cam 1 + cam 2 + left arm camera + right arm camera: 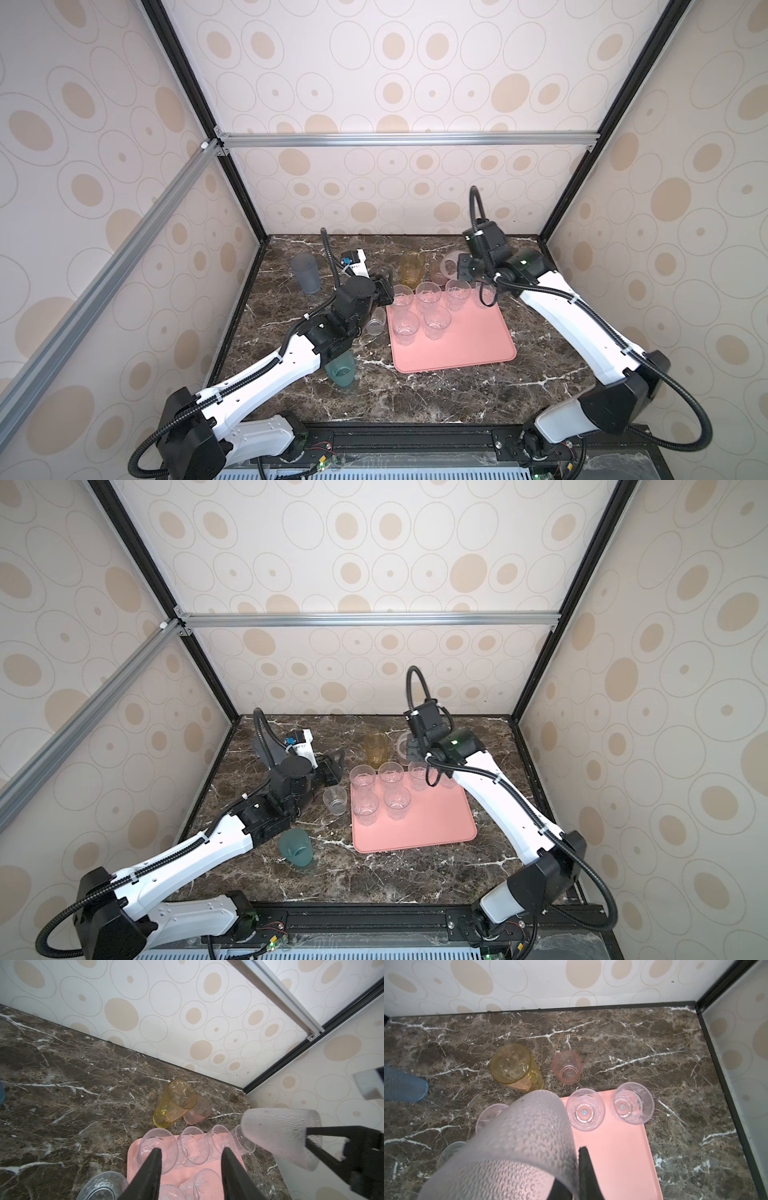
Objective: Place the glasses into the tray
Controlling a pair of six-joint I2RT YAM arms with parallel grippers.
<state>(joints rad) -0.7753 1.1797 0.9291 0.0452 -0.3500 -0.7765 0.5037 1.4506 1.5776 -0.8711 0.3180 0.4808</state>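
Observation:
The salmon-pink tray (469, 340) (424, 816) lies mid-table with several short clear glasses (428, 293) (193, 1147) upright on its far half. My left gripper (387, 279) (192, 1153) hovers over the tray's far left corner, open and empty. One more clear glass (376, 322) (335, 800) stands on the marble just left of the tray. My right gripper (307, 1136) (571, 1167) is shut on the rim of a frosted whitish glass (451, 266) (519, 1147), held tilted above the tray's far edge.
An amber glass (412, 268) (515, 1068) and a pink glass (437, 272) (566, 1068) stand behind the tray. A blue-grey glass (305, 272) stands at the far left. A teal glass (296, 848) sits under my left forearm. Walls close three sides.

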